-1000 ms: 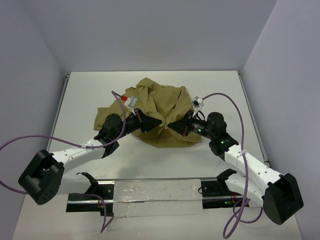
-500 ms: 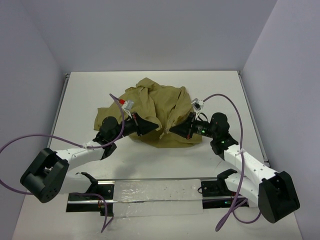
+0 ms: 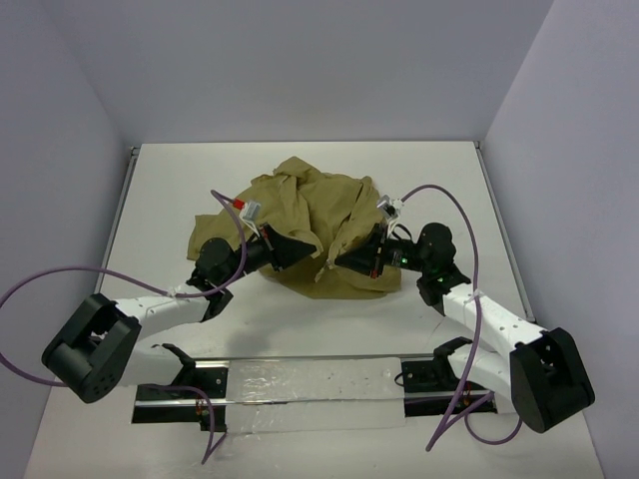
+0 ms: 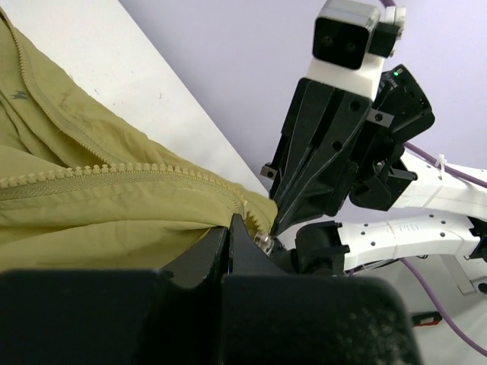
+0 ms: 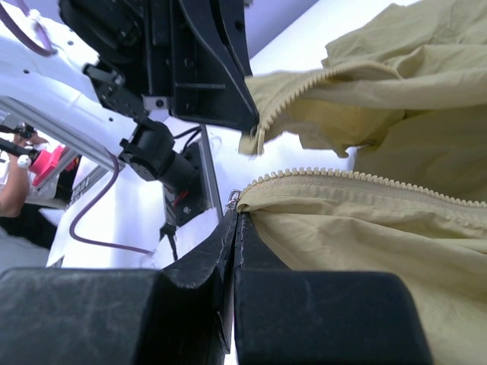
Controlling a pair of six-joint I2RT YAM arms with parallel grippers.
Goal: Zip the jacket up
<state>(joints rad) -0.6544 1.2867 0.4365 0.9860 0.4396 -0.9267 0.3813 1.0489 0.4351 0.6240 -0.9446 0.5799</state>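
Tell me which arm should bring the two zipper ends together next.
Right, probably. The right gripper pinches the jacket at the very tip of its zipper row, which runs out straight. The left gripper is also shut on the jacket, but its zipper end droops loose beyond its grip.

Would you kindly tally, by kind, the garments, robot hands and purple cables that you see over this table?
Jackets: 1, the khaki jacket.
Hands: 2, the left hand and the right hand, each shut on the jacket's zipper edge.
Purple cables: 2, the left arm's cable and the right arm's cable.
Total: 5.
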